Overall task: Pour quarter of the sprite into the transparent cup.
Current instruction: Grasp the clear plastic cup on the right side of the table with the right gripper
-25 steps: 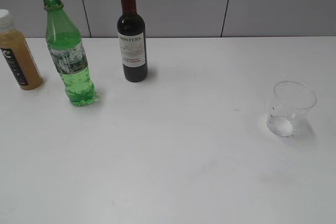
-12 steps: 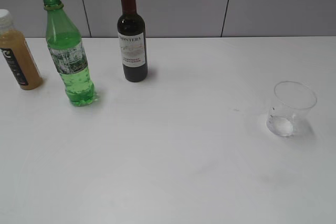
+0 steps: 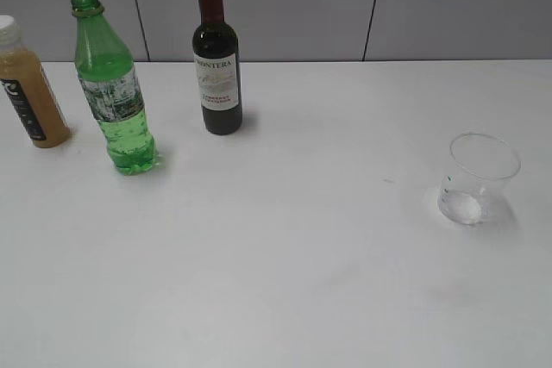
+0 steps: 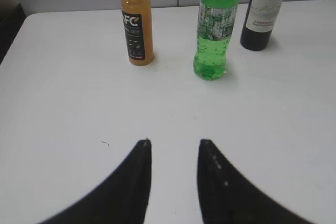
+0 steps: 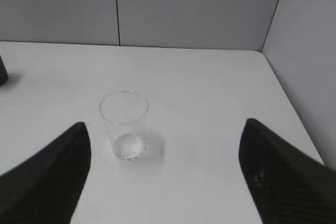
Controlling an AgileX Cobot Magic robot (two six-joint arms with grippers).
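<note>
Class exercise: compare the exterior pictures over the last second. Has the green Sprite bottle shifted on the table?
No. The green Sprite bottle stands in the same spot, upright, at the same gap left of the dark wine bottle and right of the orange juice bottle.

A dark wine bottle point(image 3: 216, 62) with a red top and a white label is seen upright near the back of the white table point(image 3: 285, 282). An orange juice bottle point(image 3: 26, 88) with a white cap and a black label is placed upright at the left edge. Grey wall panels point(image 3: 293, 2) are seen behind.
</note>
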